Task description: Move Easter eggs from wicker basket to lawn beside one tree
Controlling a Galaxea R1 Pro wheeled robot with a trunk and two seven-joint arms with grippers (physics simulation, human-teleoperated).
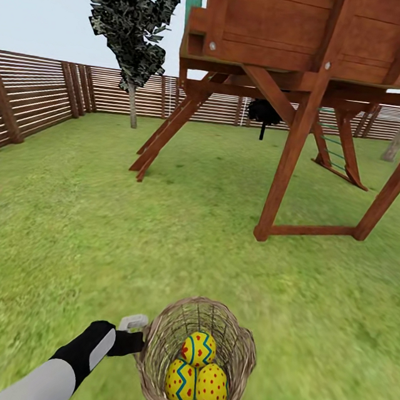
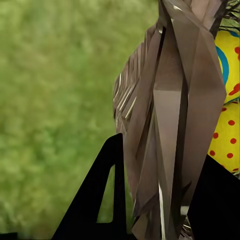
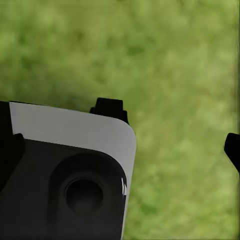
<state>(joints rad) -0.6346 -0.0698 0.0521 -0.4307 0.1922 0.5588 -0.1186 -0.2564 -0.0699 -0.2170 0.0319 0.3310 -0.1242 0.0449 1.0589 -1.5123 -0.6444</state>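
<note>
I've got the wicker basket (image 1: 197,364) held by its rim w/ the left gripper (image 1: 137,340), jaws pinching the weave, one finger (image 2: 97,200) outside the wall. All three Easter eggs (image 1: 197,373) sit inside, bunched together. Lawn (image 1: 64,226) all round. Tree (image 1: 141,34) far off by the fence (image 1: 31,92), left of the wooden play tower (image 1: 305,69). Right gripper (image 3: 170,130): jaws spread over grass.

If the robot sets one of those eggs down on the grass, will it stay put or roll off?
It will probably settle: the lawn looks flat. The Easter eggs are smooth and rounded, so a nudge could roll one, likely in a curve. Their glossy shells may slip in the tool. The left tool is closed on the wicker basket rim.
</note>
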